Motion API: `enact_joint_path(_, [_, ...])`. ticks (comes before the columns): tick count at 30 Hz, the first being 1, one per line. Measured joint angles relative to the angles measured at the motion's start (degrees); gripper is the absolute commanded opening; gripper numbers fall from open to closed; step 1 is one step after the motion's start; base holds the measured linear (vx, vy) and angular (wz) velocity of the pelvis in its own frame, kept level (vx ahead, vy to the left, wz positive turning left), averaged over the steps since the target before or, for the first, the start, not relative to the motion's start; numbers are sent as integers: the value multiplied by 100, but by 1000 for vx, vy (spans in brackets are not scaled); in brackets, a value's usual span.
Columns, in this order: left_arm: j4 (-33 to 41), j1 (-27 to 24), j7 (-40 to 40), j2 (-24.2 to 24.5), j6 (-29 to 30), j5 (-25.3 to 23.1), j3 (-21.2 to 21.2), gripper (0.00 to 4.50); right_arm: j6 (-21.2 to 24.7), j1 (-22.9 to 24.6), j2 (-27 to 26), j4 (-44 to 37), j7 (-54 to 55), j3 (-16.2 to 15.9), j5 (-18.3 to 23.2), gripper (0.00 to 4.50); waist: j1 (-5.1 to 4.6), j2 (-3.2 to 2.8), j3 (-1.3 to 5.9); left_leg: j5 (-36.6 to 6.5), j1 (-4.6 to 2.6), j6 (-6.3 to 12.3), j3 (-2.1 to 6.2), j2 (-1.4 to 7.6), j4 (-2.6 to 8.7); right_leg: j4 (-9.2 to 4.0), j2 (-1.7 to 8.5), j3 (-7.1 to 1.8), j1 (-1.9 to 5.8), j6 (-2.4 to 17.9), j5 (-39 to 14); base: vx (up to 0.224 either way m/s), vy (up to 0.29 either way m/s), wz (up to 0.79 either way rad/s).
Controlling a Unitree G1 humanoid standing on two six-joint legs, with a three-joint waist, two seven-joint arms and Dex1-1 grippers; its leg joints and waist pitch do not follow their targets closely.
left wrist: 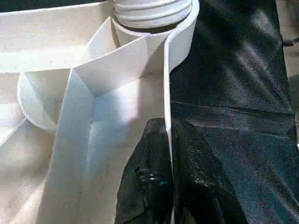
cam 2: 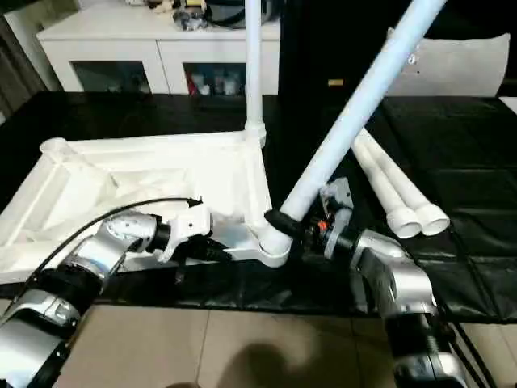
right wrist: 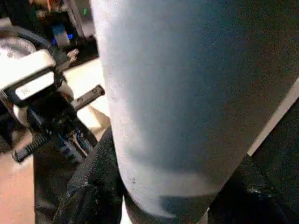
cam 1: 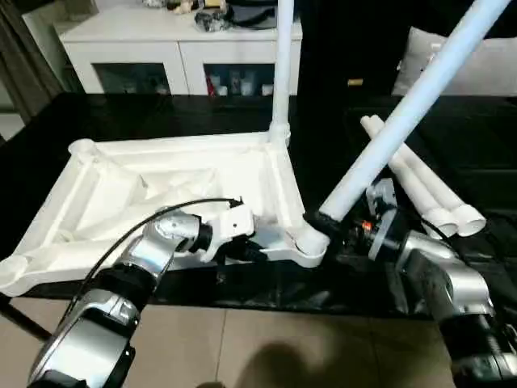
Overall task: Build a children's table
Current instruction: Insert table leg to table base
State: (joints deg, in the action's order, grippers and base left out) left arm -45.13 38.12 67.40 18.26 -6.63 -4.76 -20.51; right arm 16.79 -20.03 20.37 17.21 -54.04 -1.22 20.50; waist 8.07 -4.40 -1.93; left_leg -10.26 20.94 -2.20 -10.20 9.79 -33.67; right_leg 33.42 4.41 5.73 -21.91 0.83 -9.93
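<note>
The white table top [cam 1: 161, 174] lies upside down on the black table, ribs facing up. One leg [cam 1: 283, 65] stands upright in its far right corner socket. A second leg [cam 1: 404, 113] leans steeply to the right, its lower end at the near right socket [cam 1: 311, 242]. My right gripper [cam 1: 331, 222] is shut on this leg just above the socket, and the leg [right wrist: 187, 93] looms close in the right wrist view. My left gripper [cam 1: 250, 250] is shut on the top's near rim [left wrist: 168, 93], one black finger [left wrist: 145, 182] on each side of the wall. Two loose legs [cam 1: 428, 182] lie to the right.
A white cabinet with glass doors [cam 1: 161, 56] stands behind the black table [cam 1: 161, 113]. A grey cushion [cam 1: 485, 69] sits at the back right. Beige floor tiles [cam 1: 242, 347] show in front of the table's near edge.
</note>
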Motion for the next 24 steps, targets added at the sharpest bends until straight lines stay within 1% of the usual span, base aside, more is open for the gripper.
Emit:
enact_joint_path(4, [3,0,-22,7,-61,-50,-61,0,-193,-54,190,-133,-15,-341,-326,189,-5,-10,9,0,-4,0,-1,-3,15,-29,0,1,11,0,0,0,0,0])
enact_joint_path(7, [-6,9,-37,24,-110,-116,-74,0,-284,-210,288,-128,-95,-571,-535,188,-37,-5,13,-1,-27,1,-1,-4,15,-31,0,1,31,-1,-1,0,0,0])
enact_joint_path(9, [-35,33,-46,32,-112,-168,-82,0,-279,-335,298,-54,-147,-682,-661,188,-69,2,8,-1,-52,1,-1,-4,17,-33,0,2,51,-5,-3,0,0,0])
enact_joint_path(12, [-148,105,-21,57,-144,-184,-131,0,-249,-554,334,118,-273,-866,-761,188,-145,10,2,-1,-79,1,2,-7,21,-43,0,3,77,-28,-18,0,0,0])
enact_joint_path(14, [-287,207,18,59,-217,-195,-199,0,-236,-702,344,288,-395,-973,-804,188,-177,23,-9,-6,-102,6,12,-12,19,-53,0,7,78,-44,-30,0,0,0])
enact_joint_path(19, [-522,381,92,58,-306,-247,-226,0,-233,-923,367,492,-630,-1099,-908,188,-227,39,-18,-8,-95,9,17,-20,58,-120,0,12,98,-44,-30,0,0,0])
enact_joint_path(21, [-559,443,135,60,-318,-285,-237,0,-234,-938,389,495,-712,-1109,-907,188,-226,44,-13,-7,-79,9,15,-27,67,-125,0,1,116,-42,-28,0,0,0])
enact_joint_path(24, [-574,461,221,78,-337,-287,-237,0,-234,-952,397,495,-818,-1109,-900,188,-219,46,-4,-7,-77,9,11,-27,73,-118,0,-2,114,-23,-16,0,0,0])
